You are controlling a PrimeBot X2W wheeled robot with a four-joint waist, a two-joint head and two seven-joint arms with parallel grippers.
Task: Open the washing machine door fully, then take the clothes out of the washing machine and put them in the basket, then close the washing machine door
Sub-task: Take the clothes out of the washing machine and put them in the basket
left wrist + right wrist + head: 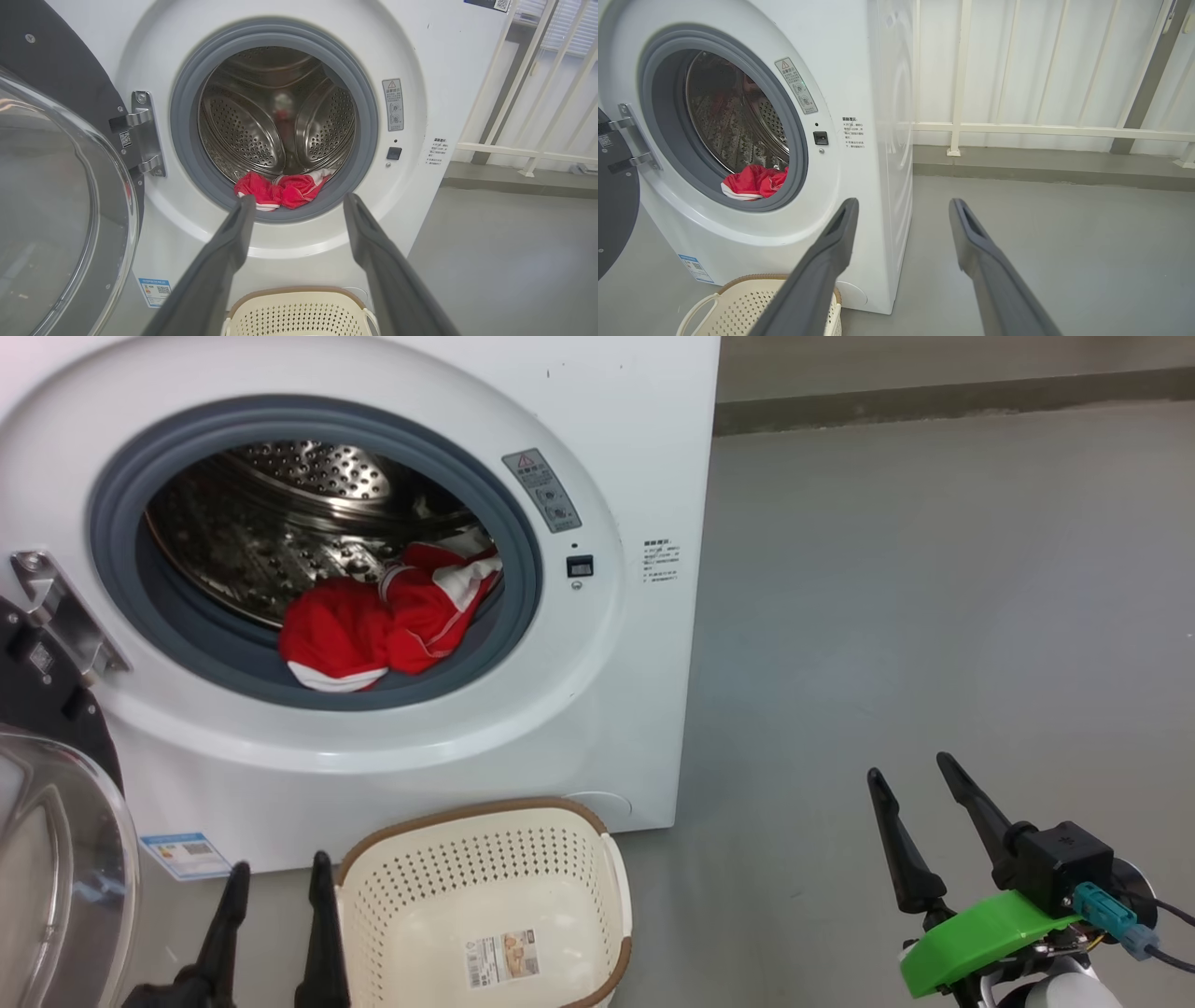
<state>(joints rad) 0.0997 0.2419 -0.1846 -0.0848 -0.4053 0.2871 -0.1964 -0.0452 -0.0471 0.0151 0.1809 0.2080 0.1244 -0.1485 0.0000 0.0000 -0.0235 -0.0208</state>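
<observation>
The white washing machine (607, 457) (420, 56) (859, 70) stands with its door (56, 859) (56, 196) (612, 210) swung open to the left. Red clothes (378, 621) (280, 189) (754, 182) with white trim lie at the front lip of the steel drum. The cream basket (485, 905) (299, 312) (738, 303) sits empty on the floor below the opening. My left gripper (277, 873) (299, 203) hovers open just left of the basket, aimed at the drum. My right gripper (910, 770) (903, 205) hangs open over bare floor to the machine's right.
Grey floor (934, 597) stretches to the right of the machine. A white railing (1041, 128) (528, 149) stands behind it along the wall. The open door's glass bowl (42, 224) bulges close to my left arm.
</observation>
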